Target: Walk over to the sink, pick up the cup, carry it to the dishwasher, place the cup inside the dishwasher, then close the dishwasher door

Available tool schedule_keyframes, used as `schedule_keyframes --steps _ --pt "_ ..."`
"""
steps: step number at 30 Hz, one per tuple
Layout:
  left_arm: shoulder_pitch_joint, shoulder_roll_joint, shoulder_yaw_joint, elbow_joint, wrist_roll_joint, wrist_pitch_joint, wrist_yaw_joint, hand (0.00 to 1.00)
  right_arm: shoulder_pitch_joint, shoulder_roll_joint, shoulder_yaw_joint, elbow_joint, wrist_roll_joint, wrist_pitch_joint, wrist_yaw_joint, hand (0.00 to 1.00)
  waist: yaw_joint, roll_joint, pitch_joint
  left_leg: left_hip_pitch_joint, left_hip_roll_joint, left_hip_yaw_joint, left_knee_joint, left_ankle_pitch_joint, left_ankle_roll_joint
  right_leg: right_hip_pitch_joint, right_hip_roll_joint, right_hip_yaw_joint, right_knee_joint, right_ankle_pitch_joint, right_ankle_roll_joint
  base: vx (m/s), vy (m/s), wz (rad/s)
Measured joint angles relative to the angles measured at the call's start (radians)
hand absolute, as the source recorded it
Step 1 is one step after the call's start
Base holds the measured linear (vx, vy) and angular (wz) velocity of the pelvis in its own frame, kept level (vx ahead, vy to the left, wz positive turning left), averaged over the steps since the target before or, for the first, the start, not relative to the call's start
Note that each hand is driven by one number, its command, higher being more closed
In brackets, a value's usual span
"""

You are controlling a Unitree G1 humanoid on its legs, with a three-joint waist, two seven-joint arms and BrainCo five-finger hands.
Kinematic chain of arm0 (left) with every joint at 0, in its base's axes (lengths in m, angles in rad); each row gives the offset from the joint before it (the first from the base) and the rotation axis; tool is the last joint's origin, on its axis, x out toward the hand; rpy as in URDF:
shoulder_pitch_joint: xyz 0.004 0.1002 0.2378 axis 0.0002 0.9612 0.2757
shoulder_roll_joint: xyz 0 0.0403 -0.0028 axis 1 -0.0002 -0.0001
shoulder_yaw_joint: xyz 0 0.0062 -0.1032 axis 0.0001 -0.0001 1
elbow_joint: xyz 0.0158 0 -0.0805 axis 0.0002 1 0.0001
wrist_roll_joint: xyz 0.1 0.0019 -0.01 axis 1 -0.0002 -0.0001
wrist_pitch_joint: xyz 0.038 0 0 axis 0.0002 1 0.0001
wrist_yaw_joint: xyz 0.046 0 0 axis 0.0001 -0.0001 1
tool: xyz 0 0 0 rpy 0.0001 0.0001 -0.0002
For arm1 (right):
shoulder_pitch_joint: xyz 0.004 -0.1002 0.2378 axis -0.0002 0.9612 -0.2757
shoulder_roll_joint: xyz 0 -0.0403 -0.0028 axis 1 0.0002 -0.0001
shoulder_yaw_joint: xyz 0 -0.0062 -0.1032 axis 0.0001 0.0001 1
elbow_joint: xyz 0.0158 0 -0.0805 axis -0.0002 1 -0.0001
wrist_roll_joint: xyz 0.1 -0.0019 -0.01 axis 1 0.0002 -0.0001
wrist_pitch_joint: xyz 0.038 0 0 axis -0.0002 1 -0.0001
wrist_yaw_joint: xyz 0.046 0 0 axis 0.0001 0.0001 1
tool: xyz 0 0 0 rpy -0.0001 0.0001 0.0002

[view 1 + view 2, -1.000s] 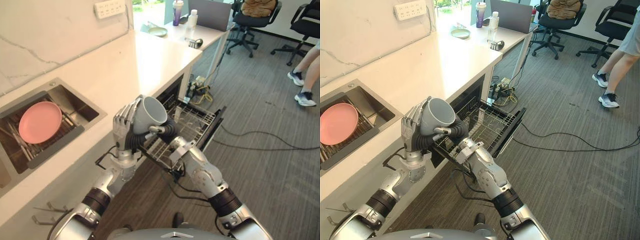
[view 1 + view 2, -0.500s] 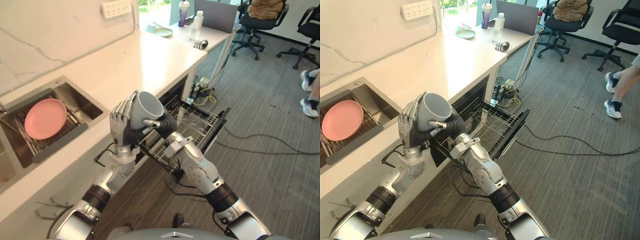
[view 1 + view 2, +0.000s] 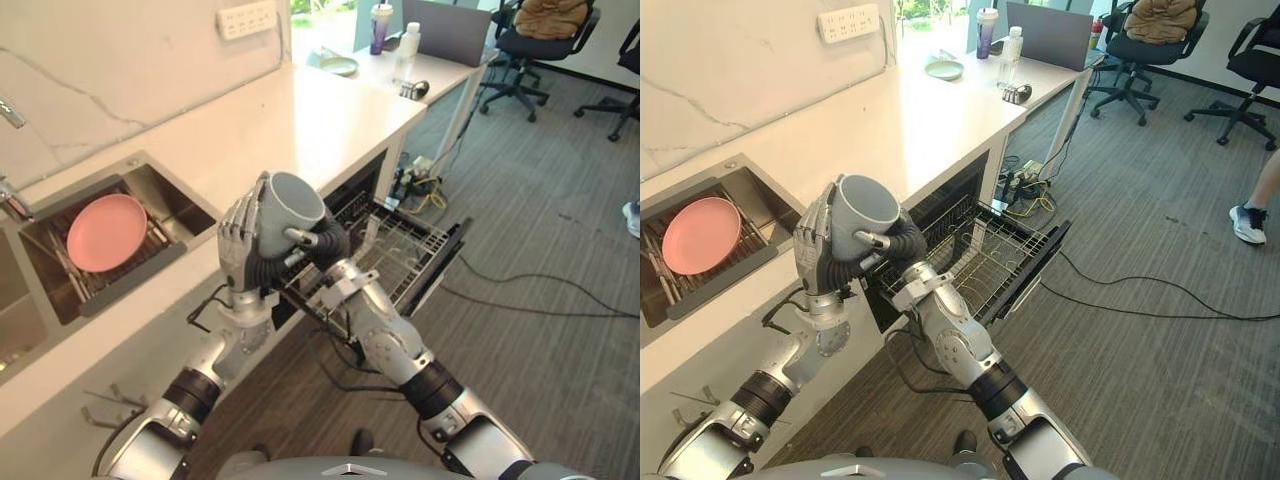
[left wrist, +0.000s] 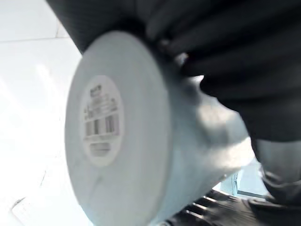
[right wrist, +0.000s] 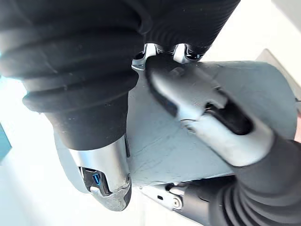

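Item: grey cup (image 3: 290,205), held in the air tilted, with its mouth up and toward the dishwasher and its labelled base toward the left wrist. It is above the front edge of the table (image 3: 300,120), at the inner end of the dishwasher rack (image 3: 405,250). Left hand (image 3: 238,240): fingers (image 3: 235,228) curled against the cup's outer wall. Right hand (image 3: 312,243): fingers (image 3: 298,236) hooked over the near wall, so the cup is clasped between both hands. Step judged: carrying done, placing not yet begun.

Hazards: the glazed wall looks smooth, so if one hand lets go before the other has a firm hold, the cup may roll out and drop onto the wire tines. A steep descent could knock the rim on the table edge. The right forearm lies across the rack and takes up part of the landing space. The rack stands pulled out over the lowered dishwasher door (image 3: 1036,275); lifting the door before the rack slides in would likely jam it.

Surroundings: sink (image 3: 165,195) with pink plate (image 3: 105,218), well apart from the cup; wall socket strip (image 3: 248,18); green plate (image 3: 338,66), purple tumbler (image 3: 380,14), bottle (image 3: 408,38) and laptop (image 3: 450,30) at the far end; office chair (image 3: 540,30); a person's shoe (image 3: 1246,223) well clear.
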Motion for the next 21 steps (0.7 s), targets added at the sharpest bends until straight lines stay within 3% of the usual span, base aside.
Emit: schedule_keyframes --steps 3,8,10,13,21 --pt "0.0 -0.001 0.0 -0.002 -0.002 0.0 0.007 0.0 -0.001 0.008 0.027 0.0 -0.043 -0.05 -0.053 1.0 -0.001 0.006 0.0 -0.001 0.001 -0.001 0.0 0.001 -0.001 -0.001 0.002 -0.001 0.0 0.0 0.0 0.0 0.0 0.0" --pt "0.0 -0.008 -0.002 -0.001 -0.009 0.0 0.011 0.0 -0.001 0.035 0.028 0.0 -0.172 -0.089 -0.147 1.0 -0.003 0.009 0.0 -0.002 0.002 -0.001 0.0 0.002 -0.003 -0.002 0.004 -0.001 0.0 0.001 -0.002 0.0 0.021 0.0" --pt "0.0 -0.01 -0.006 0.008 -0.012 0.0 0.014 0.0 -0.001 0.038 0.014 0.0 -0.354 -0.105 -0.229 1.0 -0.003 0.014 0.0 -0.003 0.002 -0.001 0.0 0.003 -0.003 -0.002 0.004 -0.001 0.0 0.001 -0.003 -0.01 0.042 0.0" --pt "0.0 -0.008 -0.044 0.009 -0.018 0.0 0.011 0.0 -0.001 0.039 -0.03 0.0 -0.522 -0.123 -0.32 1.0 -0.004 0.022 -0.001 -0.003 0.002 0.0 0.0 0.004 -0.003 -0.003 0.004 0.0 0.0 0.002 -0.004 0.0 0.012 0.0" --pt "0.001 -0.017 -0.155 -0.035 0.023 -0.006 -0.08 0.0 0.015 0.035 -0.182 0.0 -0.58 -0.131 -0.443 1.0 -0.029 0.032 0.002 0.007 0.005 0.023 -0.003 0.003 -0.003 -0.005 0.003 0.018 0.0 0.004 -0.006 0.0 0.009 -0.07"
